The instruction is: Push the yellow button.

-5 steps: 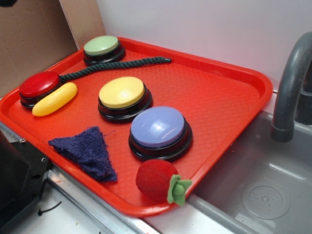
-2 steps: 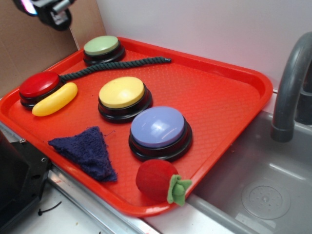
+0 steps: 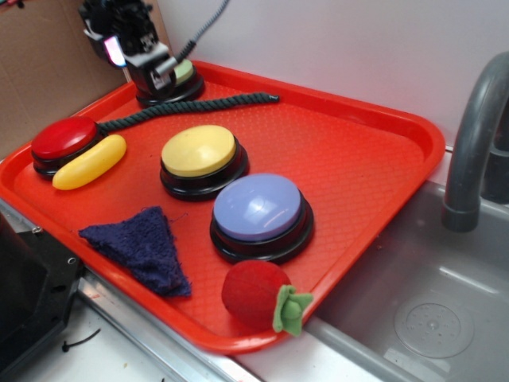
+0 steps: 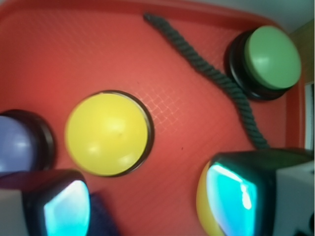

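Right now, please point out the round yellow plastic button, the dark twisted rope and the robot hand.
round yellow plastic button (image 4: 107,132): wrist view, dome centre.
dark twisted rope (image 3: 191,107): exterior view, middle of its length.
robot hand (image 3: 151,76): exterior view, lower tip.

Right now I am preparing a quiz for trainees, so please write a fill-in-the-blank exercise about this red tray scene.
1. The round yellow domed plastic button sits between the pale green-topped button and the round ____-topped button.
2. The dark twisted rope lies on the red plastic ____.
3. The triangular dark blue cloth lies on the tray's near side, beside the red stuffed ____ toy.

Missing words: blue; tray; strawberry
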Controlling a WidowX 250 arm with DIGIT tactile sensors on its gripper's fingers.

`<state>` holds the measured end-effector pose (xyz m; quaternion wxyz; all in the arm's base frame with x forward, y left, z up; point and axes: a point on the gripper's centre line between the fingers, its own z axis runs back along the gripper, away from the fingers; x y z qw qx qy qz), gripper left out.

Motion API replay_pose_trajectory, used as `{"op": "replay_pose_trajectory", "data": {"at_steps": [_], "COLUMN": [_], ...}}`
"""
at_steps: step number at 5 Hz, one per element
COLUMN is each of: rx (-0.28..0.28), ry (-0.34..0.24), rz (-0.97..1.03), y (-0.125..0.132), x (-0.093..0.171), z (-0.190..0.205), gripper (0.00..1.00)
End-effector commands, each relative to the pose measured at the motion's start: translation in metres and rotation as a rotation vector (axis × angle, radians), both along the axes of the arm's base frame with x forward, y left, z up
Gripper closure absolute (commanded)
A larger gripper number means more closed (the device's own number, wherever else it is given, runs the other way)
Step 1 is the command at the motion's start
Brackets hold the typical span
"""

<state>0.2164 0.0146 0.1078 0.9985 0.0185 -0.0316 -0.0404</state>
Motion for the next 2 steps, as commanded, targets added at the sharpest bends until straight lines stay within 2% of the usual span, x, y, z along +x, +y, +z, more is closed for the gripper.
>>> {"op": "replay_pose_trajectory", "data": {"at_steps": [1, 2], "rx": [-0.013, -0.014], "ry": [-0.013, -0.005], "rz": [-0.044, -0.053], "y": [-0.025, -0.035], "x": [0.009, 0.011], "z": [-0.034, -0.046], "gripper": [0.0, 0.0]}}
